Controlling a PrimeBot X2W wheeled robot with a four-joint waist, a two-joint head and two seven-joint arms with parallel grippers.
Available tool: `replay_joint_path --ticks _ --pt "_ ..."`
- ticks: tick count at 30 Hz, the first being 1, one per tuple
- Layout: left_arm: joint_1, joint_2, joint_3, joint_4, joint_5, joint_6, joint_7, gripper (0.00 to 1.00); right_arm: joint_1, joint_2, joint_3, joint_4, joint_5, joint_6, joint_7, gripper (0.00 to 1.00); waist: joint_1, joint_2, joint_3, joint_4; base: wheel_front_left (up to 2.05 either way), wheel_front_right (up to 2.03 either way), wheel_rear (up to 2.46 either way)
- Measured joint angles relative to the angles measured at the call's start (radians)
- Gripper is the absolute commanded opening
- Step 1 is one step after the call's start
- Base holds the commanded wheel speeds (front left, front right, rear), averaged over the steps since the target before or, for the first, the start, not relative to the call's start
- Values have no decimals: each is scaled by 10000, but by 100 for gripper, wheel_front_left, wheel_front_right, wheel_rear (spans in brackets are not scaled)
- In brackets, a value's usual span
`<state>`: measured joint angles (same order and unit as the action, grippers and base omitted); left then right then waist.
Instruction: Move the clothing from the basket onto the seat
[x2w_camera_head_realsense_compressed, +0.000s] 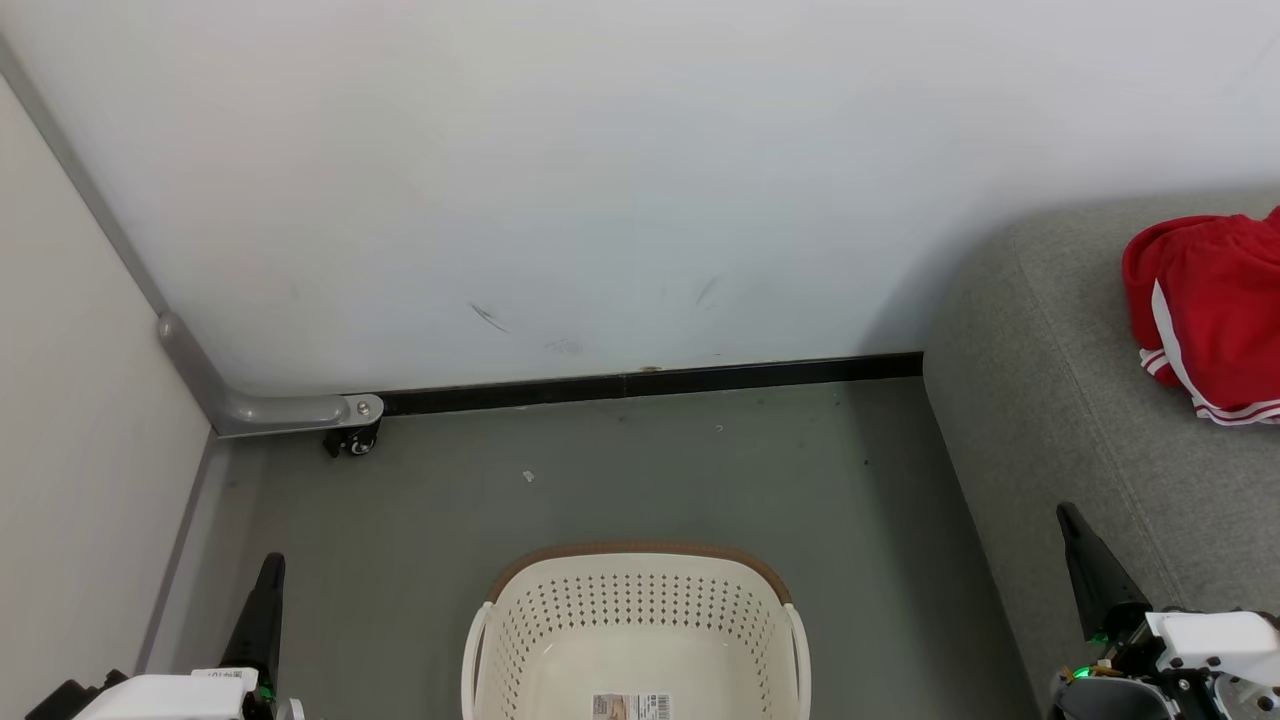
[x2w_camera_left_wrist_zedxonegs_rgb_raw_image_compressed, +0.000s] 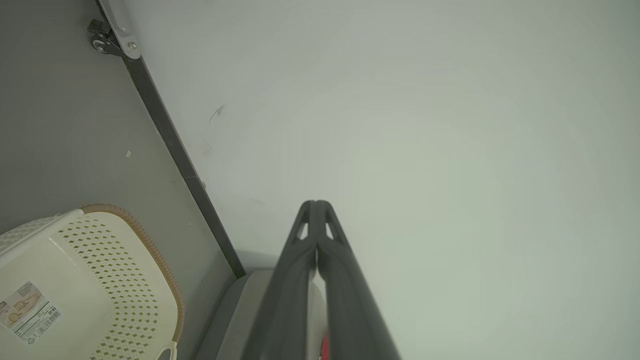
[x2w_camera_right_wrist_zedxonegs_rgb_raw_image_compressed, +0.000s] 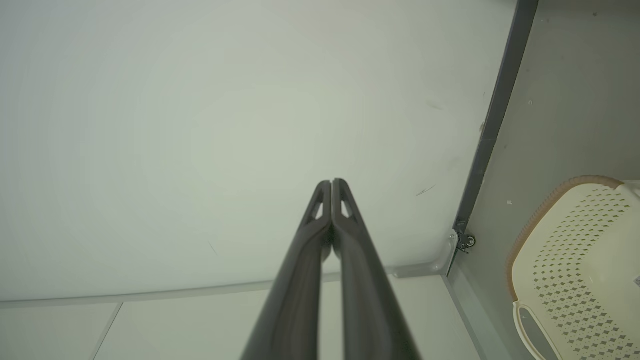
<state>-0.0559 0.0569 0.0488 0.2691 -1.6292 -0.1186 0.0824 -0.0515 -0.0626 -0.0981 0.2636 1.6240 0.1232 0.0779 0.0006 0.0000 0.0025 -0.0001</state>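
The cream basket (x2w_camera_head_realsense_compressed: 640, 610) with a brown rim stands on the floor at the bottom centre of the head view, holding a paper label (x2w_camera_head_realsense_compressed: 630, 706) and no garment; it also shows as the basket (x2w_camera_left_wrist_zedxonegs_rgb_raw_image_compressed: 75, 280) and the basket (x2w_camera_right_wrist_zedxonegs_rgb_raw_image_compressed: 580, 270). Red clothing (x2w_camera_head_realsense_compressed: 1205, 315) with white stripes lies bunched on the grey seat (x2w_camera_head_realsense_compressed: 1040, 420) at the right. My left gripper (x2w_camera_head_realsense_compressed: 270, 570) sits low at the left of the basket, shut and empty, with its tips (x2w_camera_left_wrist_zedxonegs_rgb_raw_image_compressed: 316, 205) together. My right gripper (x2w_camera_head_realsense_compressed: 1072, 520) sits low at the right beside the seat's front, shut with nothing held, tips (x2w_camera_right_wrist_zedxonegs_rgb_raw_image_compressed: 331, 183) pressed together.
A white wall (x2w_camera_head_realsense_compressed: 600, 180) with a black skirting strip (x2w_camera_head_realsense_compressed: 650, 382) stands behind the basket. A grey rail on a small caster (x2w_camera_head_realsense_compressed: 350, 440) runs along the left partition (x2w_camera_head_realsense_compressed: 60, 450). Grey floor (x2w_camera_head_realsense_compressed: 620, 470) lies between wall, basket and seat.
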Motion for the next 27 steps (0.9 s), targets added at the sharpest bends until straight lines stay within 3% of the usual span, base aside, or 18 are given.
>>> replay_joint_path --ticks 27 --pt "-4 -13 23 65 0 0 0 0 -1 8 -46 25 48 0 27 0 -2 0 0 0 0 0 0"
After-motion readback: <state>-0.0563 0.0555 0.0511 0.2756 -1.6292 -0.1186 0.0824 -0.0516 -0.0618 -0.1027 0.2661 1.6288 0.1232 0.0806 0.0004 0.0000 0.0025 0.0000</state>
